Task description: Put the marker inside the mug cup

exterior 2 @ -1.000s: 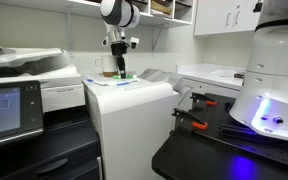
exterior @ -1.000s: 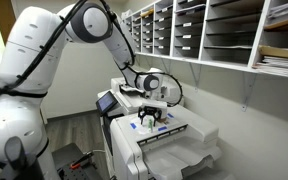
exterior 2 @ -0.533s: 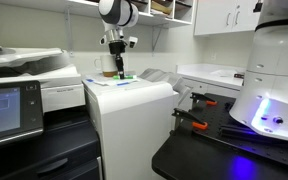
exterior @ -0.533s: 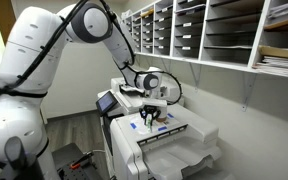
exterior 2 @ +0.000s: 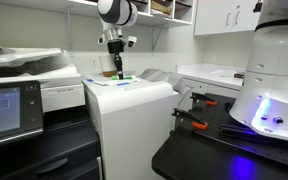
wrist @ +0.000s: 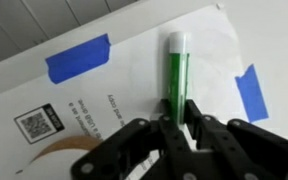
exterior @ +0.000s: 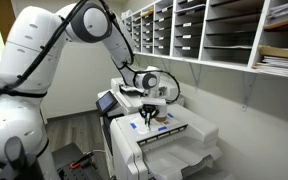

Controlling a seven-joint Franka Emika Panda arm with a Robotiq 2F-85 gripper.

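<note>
A green marker (wrist: 176, 70) with a white cap lies on a white sheet (wrist: 134, 85) taped to the top of a printer (exterior: 189, 135). My gripper (wrist: 176, 125) stands straight above it, and its two black fingers are pressed against the marker's middle, shut on it. In both exterior views the gripper (exterior: 147, 121) (exterior 2: 118, 71) reaches down to the printer's top, with a bit of green, the marker (exterior 2: 125, 77), at its tips. The mug cup is partly in view at the edge of the wrist view, and it shows beside the gripper in the exterior views.
Blue tape strips (wrist: 79, 57) (wrist: 251, 90) hold the sheet down. Wall shelves with paper trays (exterior: 214, 30) run behind the printer. Another copier (exterior 2: 29, 95) and the robot's base (exterior 2: 269, 70) stand close by.
The fingers have shut from wide apart onto the marker. The arm has stayed over the same spot.
</note>
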